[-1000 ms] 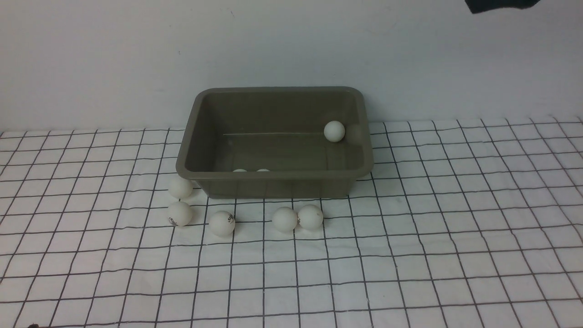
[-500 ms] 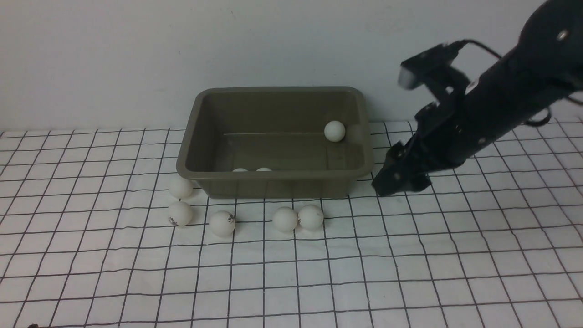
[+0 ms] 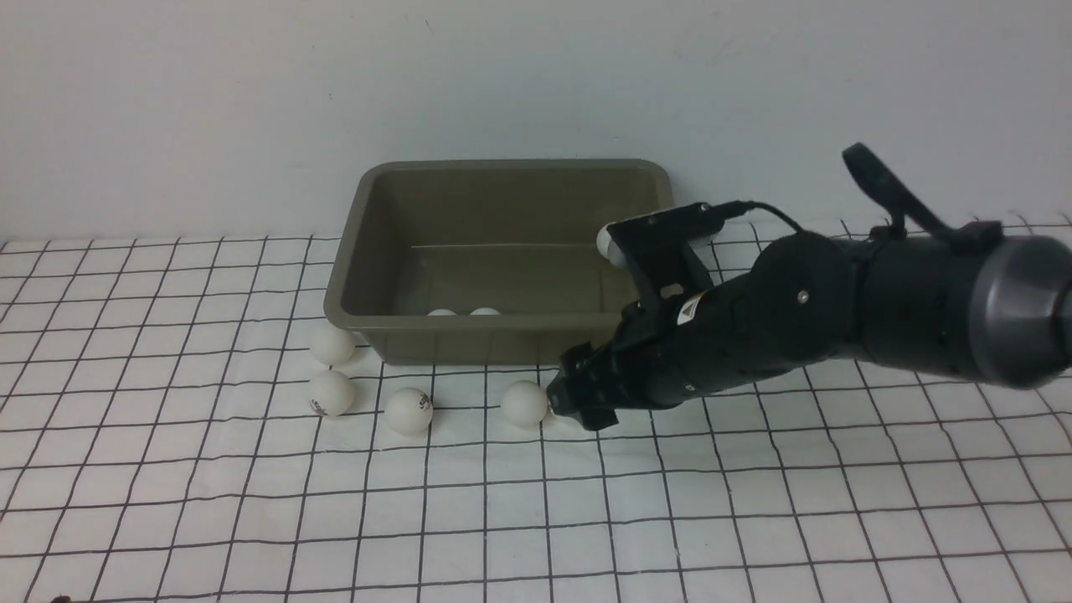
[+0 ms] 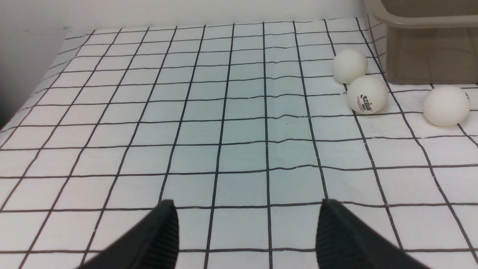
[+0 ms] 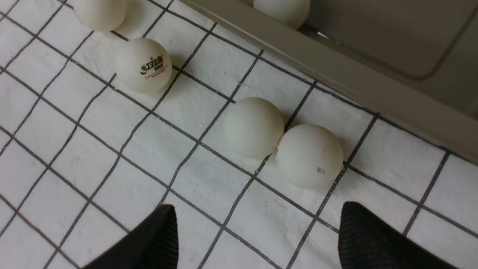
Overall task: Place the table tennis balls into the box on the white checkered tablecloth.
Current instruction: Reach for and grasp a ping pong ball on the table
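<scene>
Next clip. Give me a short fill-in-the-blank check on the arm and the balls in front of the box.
1. The gripper hanging over the balls in front of the box belongs to the robot's ___ arm.
2. Its jaws stand ___, with nothing between them.
3. Just ahead of the jaws, one table tennis ball is ___ another ball.

Missing words: right; open; touching.
</scene>
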You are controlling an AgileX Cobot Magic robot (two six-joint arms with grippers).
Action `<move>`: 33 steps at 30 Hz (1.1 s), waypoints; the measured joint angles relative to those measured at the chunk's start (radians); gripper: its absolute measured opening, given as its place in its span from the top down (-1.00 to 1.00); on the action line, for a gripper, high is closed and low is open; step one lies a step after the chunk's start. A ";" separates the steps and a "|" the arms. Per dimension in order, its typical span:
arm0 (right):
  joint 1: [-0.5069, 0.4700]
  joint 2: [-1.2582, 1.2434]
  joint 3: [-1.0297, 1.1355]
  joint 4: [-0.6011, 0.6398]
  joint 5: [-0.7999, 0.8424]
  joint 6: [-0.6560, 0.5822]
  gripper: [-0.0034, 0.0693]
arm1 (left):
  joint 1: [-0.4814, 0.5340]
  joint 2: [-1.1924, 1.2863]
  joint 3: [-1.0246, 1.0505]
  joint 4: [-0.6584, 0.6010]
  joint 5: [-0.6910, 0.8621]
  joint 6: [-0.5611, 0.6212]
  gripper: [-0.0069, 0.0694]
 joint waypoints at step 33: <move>0.000 0.160 0.000 0.090 -0.270 0.082 -0.32 | 0.000 0.000 0.000 0.000 0.000 0.000 -0.35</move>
